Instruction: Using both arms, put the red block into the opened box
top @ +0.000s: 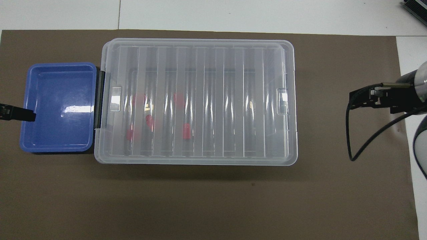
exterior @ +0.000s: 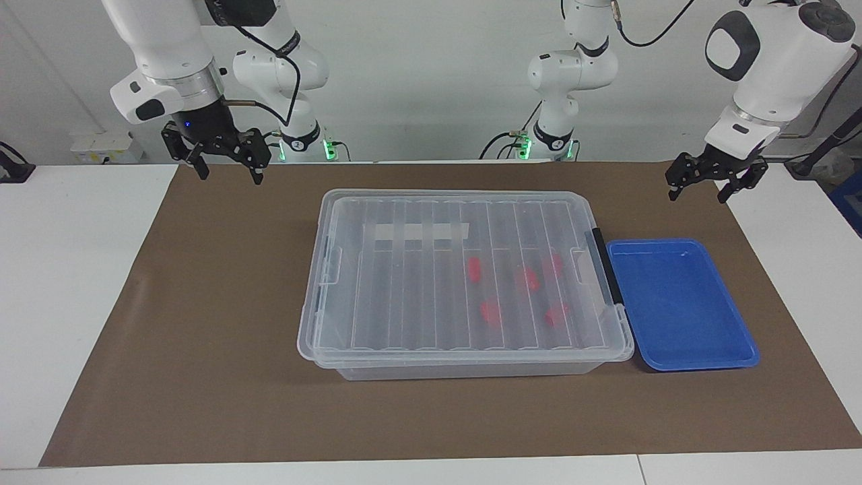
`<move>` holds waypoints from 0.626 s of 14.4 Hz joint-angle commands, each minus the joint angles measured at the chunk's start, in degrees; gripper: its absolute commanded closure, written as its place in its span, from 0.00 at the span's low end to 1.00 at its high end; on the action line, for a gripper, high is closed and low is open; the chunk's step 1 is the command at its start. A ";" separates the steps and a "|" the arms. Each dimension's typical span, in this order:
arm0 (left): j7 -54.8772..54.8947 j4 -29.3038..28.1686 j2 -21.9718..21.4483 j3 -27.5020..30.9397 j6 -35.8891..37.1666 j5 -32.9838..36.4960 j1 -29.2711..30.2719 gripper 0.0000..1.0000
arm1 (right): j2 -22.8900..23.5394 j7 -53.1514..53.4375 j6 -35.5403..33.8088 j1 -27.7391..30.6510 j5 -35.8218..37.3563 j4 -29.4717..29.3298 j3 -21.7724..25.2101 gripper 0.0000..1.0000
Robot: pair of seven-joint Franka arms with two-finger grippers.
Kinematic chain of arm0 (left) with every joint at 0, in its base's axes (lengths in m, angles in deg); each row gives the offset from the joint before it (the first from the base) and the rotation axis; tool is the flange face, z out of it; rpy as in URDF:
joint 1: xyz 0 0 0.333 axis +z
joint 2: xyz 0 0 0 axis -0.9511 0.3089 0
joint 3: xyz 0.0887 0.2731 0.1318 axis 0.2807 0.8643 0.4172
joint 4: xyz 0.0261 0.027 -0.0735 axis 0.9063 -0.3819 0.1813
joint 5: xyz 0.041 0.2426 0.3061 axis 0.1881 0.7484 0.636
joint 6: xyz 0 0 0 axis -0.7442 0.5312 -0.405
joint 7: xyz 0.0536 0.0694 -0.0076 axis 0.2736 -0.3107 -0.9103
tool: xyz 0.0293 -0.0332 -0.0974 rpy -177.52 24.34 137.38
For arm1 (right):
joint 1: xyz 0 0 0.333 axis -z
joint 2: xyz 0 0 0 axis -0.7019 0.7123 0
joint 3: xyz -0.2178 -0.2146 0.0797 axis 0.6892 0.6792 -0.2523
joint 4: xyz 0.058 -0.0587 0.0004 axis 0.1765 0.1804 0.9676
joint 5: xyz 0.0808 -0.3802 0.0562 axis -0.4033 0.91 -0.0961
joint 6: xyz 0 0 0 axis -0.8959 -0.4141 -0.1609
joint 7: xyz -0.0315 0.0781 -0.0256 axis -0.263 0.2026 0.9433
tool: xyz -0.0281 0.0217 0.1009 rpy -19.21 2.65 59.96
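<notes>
The box (exterior: 316, 350) is a clear bin that stands mid-table with its ribbed lid (exterior: 404, 289) lying shut on top. Several red blocks (exterior: 475, 269) lie inside it, seen through the lid (top: 213, 100), toward the left arm's end (top: 186, 130). My right gripper (exterior: 229, 176) hangs open and empty over the brown mat, off the box's right-arm end. My left gripper (exterior: 698, 195) also hangs open and empty, over the mat by the blue tray. In the overhead view, one of its fingers (top: 20, 115) shows at the tray's outer edge.
A shallow blue tray (exterior: 680, 303) with nothing in it sits against the box's end that carries the black handle clip (exterior: 605, 269). The brown mat (exterior: 202, 337) covers most of the white table.
</notes>
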 commanded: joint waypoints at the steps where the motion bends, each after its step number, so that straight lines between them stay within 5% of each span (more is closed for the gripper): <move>1: -0.75 -3.76 -2.73 0.15 -3.03 -0.63 -0.23 0.00 | -0.83 -1.02 -1.00 0.38 0.31 0.29 -0.39 0.00; 9: -0.67 -3.14 -2.64 0.15 -2.16 -0.63 -0.23 0.00 | -1.97 1.71 -0.39 0.38 -0.48 2.75 -0.30 0.00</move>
